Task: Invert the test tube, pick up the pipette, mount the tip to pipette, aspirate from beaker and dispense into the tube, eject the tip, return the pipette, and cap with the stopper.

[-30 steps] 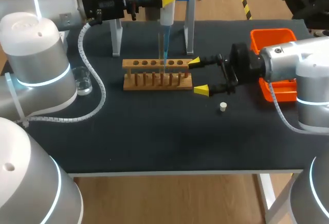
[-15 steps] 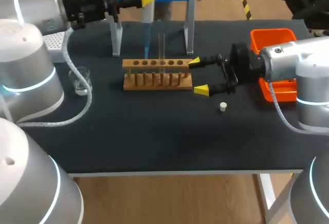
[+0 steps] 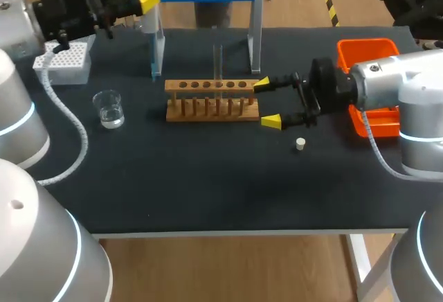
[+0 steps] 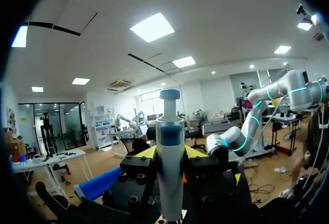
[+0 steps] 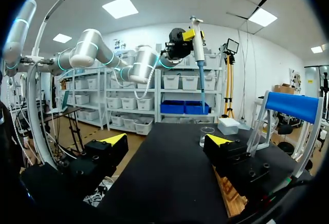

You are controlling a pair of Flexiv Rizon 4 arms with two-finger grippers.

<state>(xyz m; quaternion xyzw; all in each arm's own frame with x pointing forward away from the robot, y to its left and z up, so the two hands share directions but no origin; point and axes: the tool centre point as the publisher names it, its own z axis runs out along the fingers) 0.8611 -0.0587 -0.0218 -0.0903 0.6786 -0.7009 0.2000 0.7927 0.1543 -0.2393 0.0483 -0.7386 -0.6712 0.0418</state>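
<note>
Our left gripper [image 4: 170, 156] is clamped on the pipette [image 4: 169, 131], held upright near the tip box [image 3: 68, 63] (blue tip mounted). Our right gripper [image 3: 266, 102] waits, fingers apart, at the wooden rack's [image 3: 211, 102] end; the test tube [image 3: 217, 59] stands in it

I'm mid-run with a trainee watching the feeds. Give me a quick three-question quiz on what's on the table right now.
1. True or false: the left tool is shut on the pipette.
2. Fill in: the test tube stands upright in the wooden ____.
3. Where is the stopper? A) in the test tube B) lying on the table, near the open right tool C) in the left tool

Key: 1 true; 2 rack; 3 B.
</note>
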